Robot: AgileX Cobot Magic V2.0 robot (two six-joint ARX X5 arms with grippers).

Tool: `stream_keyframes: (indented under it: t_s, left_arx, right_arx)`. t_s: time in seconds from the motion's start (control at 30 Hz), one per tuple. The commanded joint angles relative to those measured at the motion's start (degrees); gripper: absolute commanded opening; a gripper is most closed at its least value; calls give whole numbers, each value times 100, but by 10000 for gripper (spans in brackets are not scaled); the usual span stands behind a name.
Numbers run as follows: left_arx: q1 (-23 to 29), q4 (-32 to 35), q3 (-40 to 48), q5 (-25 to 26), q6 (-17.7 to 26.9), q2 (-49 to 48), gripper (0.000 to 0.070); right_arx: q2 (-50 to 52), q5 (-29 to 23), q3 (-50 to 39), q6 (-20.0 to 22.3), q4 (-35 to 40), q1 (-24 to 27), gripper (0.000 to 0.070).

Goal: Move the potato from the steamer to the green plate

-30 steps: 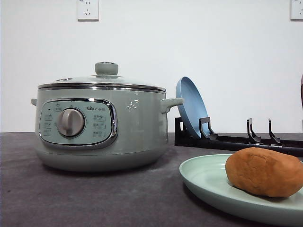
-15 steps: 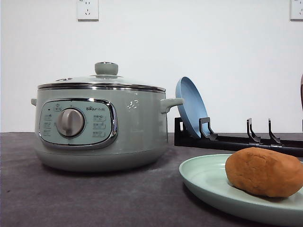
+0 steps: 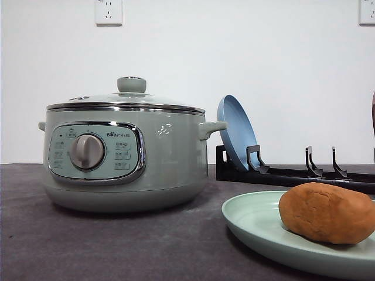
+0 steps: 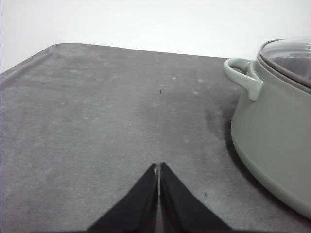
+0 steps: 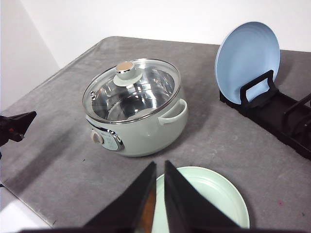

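The right gripper (image 5: 159, 167) has its two black fingers pressed together with nothing between them, and it hangs above the near edge of the green plate (image 5: 221, 199). The left gripper (image 4: 159, 167) is also closed and empty, low over the grey table (image 4: 97, 111) beside the steamer (image 4: 272, 131).

In the front view the potato (image 3: 327, 212) already lies on the green plate (image 3: 252, 219), toward its right side. It seems the transfer is done, so the good way now is to lift the right arm straight up and away, without touching the plate rim.

Farther back, the steamer (image 3: 123, 155) stands with its glass lid (image 5: 131, 90) on, and inside I see only bare metal. Behind it, the blue plate (image 3: 235, 132) leans in the black rack (image 3: 293, 172).
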State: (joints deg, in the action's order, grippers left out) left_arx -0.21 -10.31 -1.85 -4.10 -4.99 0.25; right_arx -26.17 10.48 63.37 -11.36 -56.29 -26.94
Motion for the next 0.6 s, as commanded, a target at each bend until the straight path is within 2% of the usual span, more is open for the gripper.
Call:
stream_keyframes:
  t_s: [0.0,0.43,0.57]
  left_arx:
    - [15,-46,116,42,-27,-9,0]
    - [15,-46,116,42,-27,-9,0]
    - [15,-46,116,42,-27,-7,0]
  right_arx:
    - [-28,-4,92,39,66,-24,18]
    - [-20,-13,83,42,79,-3,18]
    - [13,5,-15,44,107,647,18]
